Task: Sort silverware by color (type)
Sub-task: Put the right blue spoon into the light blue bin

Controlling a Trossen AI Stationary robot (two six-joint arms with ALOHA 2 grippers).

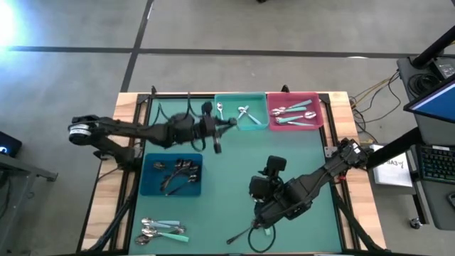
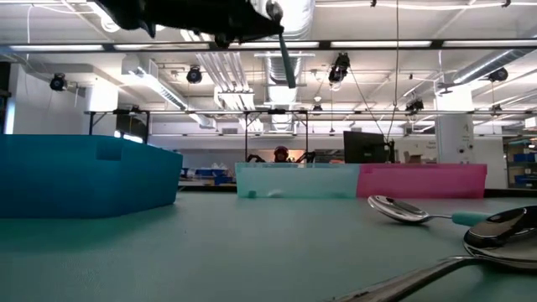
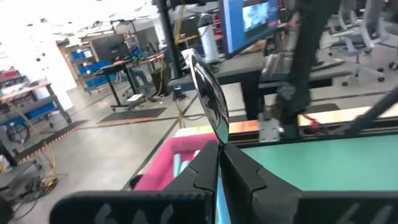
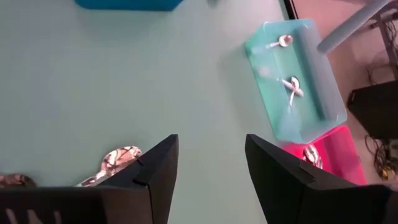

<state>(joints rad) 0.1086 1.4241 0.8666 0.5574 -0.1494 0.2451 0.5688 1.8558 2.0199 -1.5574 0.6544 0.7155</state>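
My left gripper (image 1: 229, 124) is raised beside the teal bin (image 1: 242, 112) and is shut on a spoon with a mint-teal handle (image 3: 208, 99). My right gripper (image 1: 260, 215) hovers open over the table's near middle, touching nothing. Two shiny spoons (image 4: 118, 158) lie on the mat just beside its fingers (image 4: 155, 174). The teal bin holds silver spoons (image 4: 291, 84). The pink bin (image 1: 293, 110) holds teal-handled spoons, and the blue bin (image 1: 170, 175) holds dark ones. Several mixed spoons (image 1: 160, 229) lie in a heap at the table's near left. My left gripper pinches the spoon between its two fingers at the neck (image 3: 217, 144), where bowl meets handle. The shiny bowl (image 3: 208, 99) sticks out past the fingertips. The teal handle (image 2: 288, 63) hangs slanting below the gripper. The spoon is lifted well clear of the table.
A dark spoon (image 1: 242, 231) lies on the mat near my right gripper. In the low view more spoons (image 2: 403, 210) lie close in the foreground at the right. The green mat between the bins and the near edge is open. The wooden table frame (image 1: 341, 99) borders the mat.
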